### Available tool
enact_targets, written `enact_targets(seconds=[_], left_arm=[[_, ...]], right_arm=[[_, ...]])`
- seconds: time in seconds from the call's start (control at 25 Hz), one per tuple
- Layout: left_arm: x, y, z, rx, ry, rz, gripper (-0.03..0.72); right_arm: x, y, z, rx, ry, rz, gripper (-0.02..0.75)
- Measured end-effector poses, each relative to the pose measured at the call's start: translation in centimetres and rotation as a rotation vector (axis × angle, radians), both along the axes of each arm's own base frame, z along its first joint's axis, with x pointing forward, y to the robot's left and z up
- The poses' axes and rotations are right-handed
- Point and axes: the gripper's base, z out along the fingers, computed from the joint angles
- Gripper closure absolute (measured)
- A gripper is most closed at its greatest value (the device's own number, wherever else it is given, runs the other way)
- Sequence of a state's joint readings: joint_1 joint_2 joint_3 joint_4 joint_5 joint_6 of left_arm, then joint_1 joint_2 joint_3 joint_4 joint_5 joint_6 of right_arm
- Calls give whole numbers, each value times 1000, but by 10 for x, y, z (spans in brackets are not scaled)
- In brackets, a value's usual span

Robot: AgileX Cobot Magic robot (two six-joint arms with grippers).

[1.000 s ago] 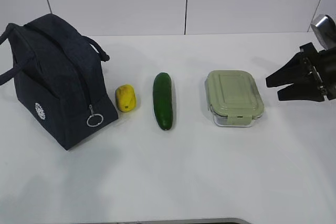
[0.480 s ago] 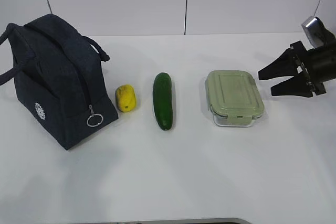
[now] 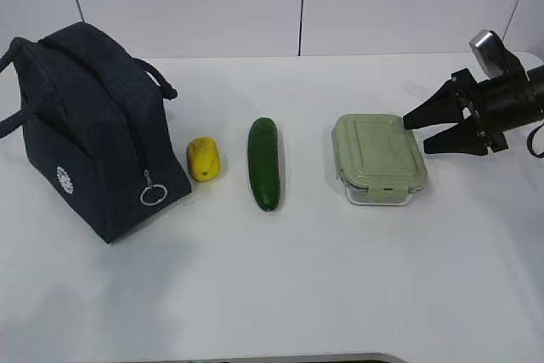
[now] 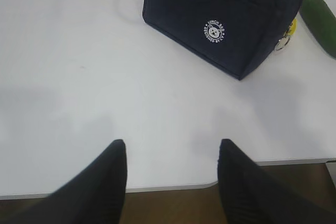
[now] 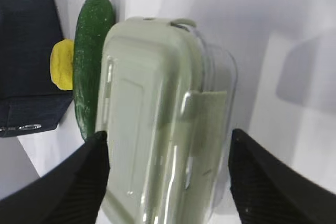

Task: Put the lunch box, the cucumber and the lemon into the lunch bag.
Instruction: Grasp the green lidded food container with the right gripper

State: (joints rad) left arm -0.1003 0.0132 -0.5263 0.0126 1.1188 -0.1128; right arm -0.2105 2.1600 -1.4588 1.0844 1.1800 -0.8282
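Right gripper (image 3: 415,131) now nearer lunch box (image 3: 377,159), jaws apart, nothing held; risk: smooth lid slipping, lunch bag (image 3: 89,129) zipped.

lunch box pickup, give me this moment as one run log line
right gripper: open, at lunch box right end, no grip | left gripper: open, idle | cucumber, lemon: on table | lunch bag: zipped

A white worktop (image 3: 280,278) fills most of the exterior view, smooth and matte, with soft grey shadows on it. Behind it stands a pale wall (image 3: 187,2) split by thin dark vertical seams. In the left wrist view, brown floor (image 4: 173,203) shows below the worktop's rounded near edge.
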Motion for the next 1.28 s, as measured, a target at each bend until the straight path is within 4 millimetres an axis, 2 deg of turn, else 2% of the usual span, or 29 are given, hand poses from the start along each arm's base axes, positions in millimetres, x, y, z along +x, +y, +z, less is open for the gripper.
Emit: enact_targets(seconds=[0.24, 0.92, 1.28], left_arm=[[0, 0, 0, 0, 0, 0, 300], [0, 0, 0, -1, 0, -1, 300], [0, 0, 0, -1, 0, -1, 300]], right_arm=[[1, 2, -14, 10, 42, -3, 201], [1, 35, -16, 8, 47, 75, 201], [3, 39, -21, 41, 68, 55, 200]])
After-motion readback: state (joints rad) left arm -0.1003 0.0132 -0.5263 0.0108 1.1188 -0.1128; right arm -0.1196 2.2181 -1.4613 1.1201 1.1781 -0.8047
